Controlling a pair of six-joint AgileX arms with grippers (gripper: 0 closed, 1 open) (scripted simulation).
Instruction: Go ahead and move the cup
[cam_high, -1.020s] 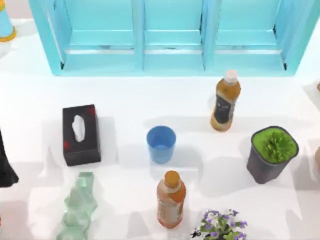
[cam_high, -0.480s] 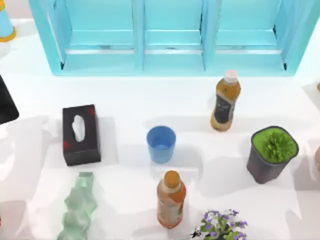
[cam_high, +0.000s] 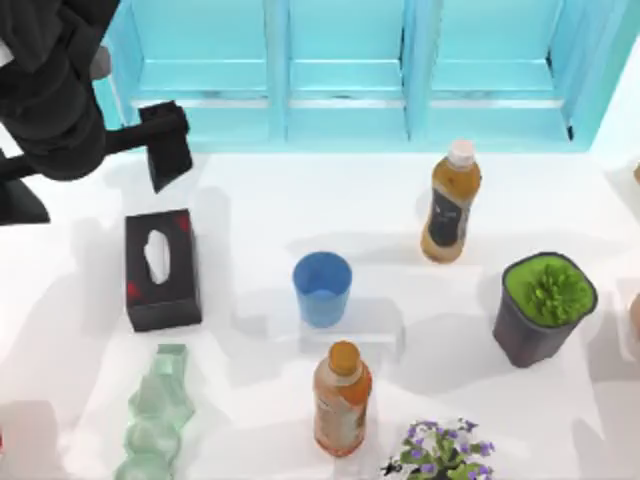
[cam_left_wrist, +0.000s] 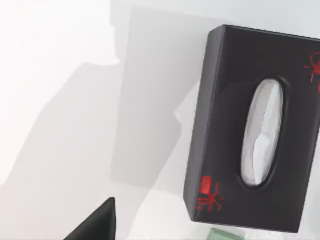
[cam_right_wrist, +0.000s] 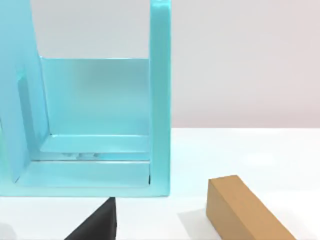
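Table (cam_high: 300, 200) beneath turquoise shelf (cam_high: 345, 75)

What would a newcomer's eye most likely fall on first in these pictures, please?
Probably the black left arm looming over the table's far left corner, above the black tissue box. Next, the blue cup standing alone mid-table, in front of the turquoise shelf unit.

Bright, even light. Soft grey shadows fall toward 9 o'clock from the cup (cam_high: 322, 288) and tissue box (cam_high: 162, 268) (multiple overlapping). White table (cam_high: 260, 200) near washed-out.
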